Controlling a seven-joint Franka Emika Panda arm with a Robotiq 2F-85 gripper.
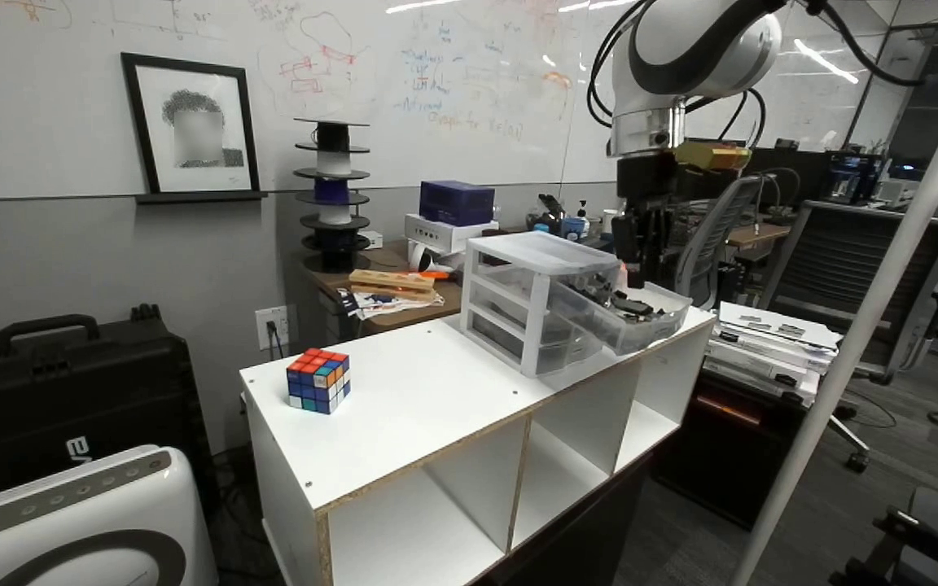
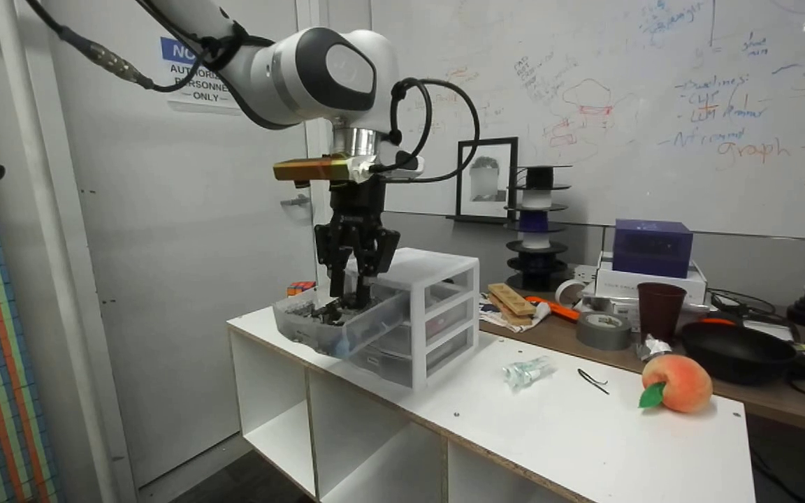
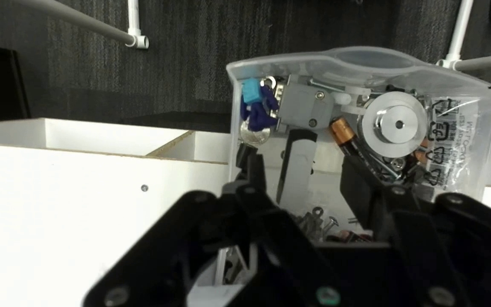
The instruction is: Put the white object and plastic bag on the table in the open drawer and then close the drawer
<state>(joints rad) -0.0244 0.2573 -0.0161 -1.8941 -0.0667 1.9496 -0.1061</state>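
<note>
The top translucent drawer (image 1: 655, 332) (image 2: 381, 320) (image 3: 279, 64) of the small drawer unit (image 1: 537, 321) (image 2: 418, 328) is pulled out and holds many small parts. My gripper (image 1: 640, 267) (image 2: 350, 290) (image 3: 305, 170) points down over it, fingers apart, tips close above the contents, nothing held. A silver wheel (image 3: 395, 121) and a clear printed plastic bag (image 3: 458, 136) lie in the drawer. A flat grey strip (image 3: 298, 170) lies below, between the fingers. On the white table (image 1: 404, 399) (image 2: 486, 426) lies another clear crinkled packet (image 2: 528, 372). I cannot tell which white thing is the task's white object.
A Rubik's cube (image 1: 318, 381) sits at one table end. A peach (image 2: 678, 383) and a thin black piece (image 2: 592, 381) lie toward the opposite end. A cluttered workbench (image 2: 731, 395) stands behind the table. A white pole (image 1: 868, 325) rises near the arm.
</note>
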